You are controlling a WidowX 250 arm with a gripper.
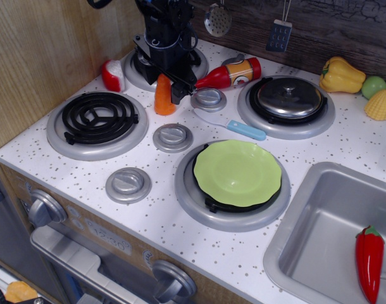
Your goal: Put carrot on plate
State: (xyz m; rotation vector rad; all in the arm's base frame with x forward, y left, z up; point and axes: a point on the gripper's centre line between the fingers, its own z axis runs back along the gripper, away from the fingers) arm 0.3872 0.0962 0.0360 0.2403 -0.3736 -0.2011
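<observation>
The arm is all black, with a round ribbed wrist part and a flat angular bracket. The gripper point(169, 88) has dark, narrow fingers. No markings can be read.

The carrot point(163, 96) stands upright behind the centre knob point(173, 137), right of the coil burner point(97, 118). The gripper point(174, 85) sits just beside it, at its right. The plate point(237, 172) rests on the front burner point(199, 206), left of the sink point(319, 247). The ketchup bottle point(231, 73) lies behind.
</observation>
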